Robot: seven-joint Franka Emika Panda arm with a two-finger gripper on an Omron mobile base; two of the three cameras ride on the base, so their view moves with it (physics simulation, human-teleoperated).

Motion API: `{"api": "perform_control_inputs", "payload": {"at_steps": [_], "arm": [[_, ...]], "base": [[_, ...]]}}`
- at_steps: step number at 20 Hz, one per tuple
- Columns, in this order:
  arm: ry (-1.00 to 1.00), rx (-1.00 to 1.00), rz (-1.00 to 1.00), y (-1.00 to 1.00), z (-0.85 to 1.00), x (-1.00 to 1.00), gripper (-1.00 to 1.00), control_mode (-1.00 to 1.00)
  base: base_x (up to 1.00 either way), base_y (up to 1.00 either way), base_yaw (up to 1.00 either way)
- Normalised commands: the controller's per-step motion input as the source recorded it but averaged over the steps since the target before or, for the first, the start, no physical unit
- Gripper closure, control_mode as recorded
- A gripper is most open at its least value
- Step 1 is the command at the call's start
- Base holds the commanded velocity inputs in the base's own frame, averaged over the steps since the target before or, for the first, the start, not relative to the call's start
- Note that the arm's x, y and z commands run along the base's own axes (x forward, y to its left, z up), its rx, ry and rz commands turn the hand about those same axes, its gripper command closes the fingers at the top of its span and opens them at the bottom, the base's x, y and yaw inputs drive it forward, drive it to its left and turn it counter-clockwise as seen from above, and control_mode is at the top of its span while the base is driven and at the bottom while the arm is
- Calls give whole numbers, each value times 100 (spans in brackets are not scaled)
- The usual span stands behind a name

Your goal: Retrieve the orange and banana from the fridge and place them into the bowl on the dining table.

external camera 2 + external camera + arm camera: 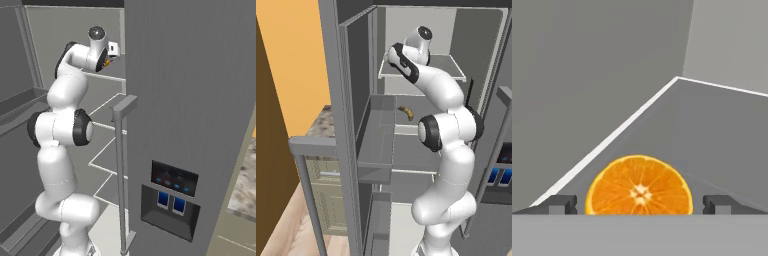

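Fingertips (562,205) of your end effector (640,206) stand wide apart in the hand view, with the orange (639,186) sitting between them and touching neither, so nothing is gripped yet. The fruit rests on a grey fridge shelf (712,130), near that shelf's white edge. Your main risk, as I judge it, is closing too early or off-centre: a round fruit can squirt out from between the pads and roll along the shelf or off its edge. A second risk is the arm (448,130), which reaches deep into the fridge (346,125); a careless withdrawal could catch a shelf or the door bin (376,145). From the left base view, the banana (407,112) lies on a lower shelf, well apart from the orange. Count one orange, one banana, one open fridge and one end effector.
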Motion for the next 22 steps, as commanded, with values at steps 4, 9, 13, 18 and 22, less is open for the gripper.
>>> {"api": "perform_control_inputs", "payload": {"at_steps": [4, 9, 13, 18, 22], "arm": [[0, -1, 0, 7, -18, 7, -100, -100], [0, -1, 0, 11, -21, 25, -100, -100], [0, 0, 0, 1, -15, 22, -100, -100], [0, 0, 0, 0, -21, 4, -100, -100], [0, -2, 0, 3, -18, 0, 100, -100]], "base": [[0, 0, 0], [0, 0, 0], [0, 0, 0], [0, 0, 0], [0, 0, 0]]}}
